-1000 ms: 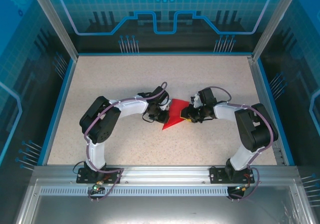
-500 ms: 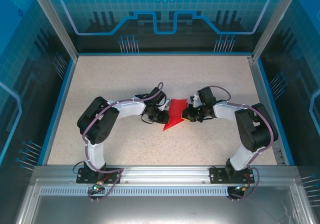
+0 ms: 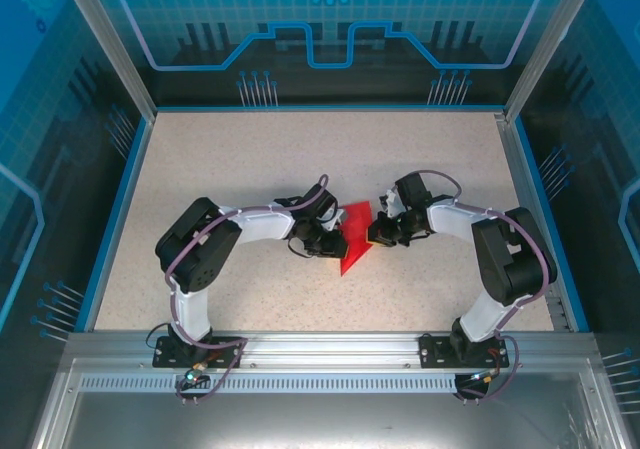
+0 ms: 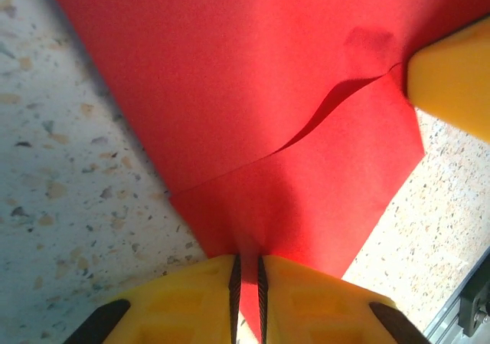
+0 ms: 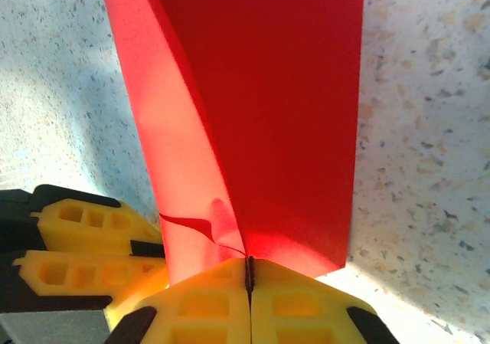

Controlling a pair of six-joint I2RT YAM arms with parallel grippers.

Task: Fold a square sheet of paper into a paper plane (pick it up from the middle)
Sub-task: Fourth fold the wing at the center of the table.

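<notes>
**A:** Where does the red sheet (image 3: 350, 231) lie from the tools?

**B:** It lies straight ahead of both sets of fingertips, low over the speckled table (image 3: 250, 159). Its long axis runs front to back between them and narrows to a point toward the arm bases.

**A:** Which tool is nearer?

**B:** Neither. The left tool (image 4: 246, 271) is part open at one edge, and the right tool (image 5: 249, 271) is clenched on the opposite edge at a crease. The paper is thin, matte and part-folded, with one flap lifting slightly.
</notes>
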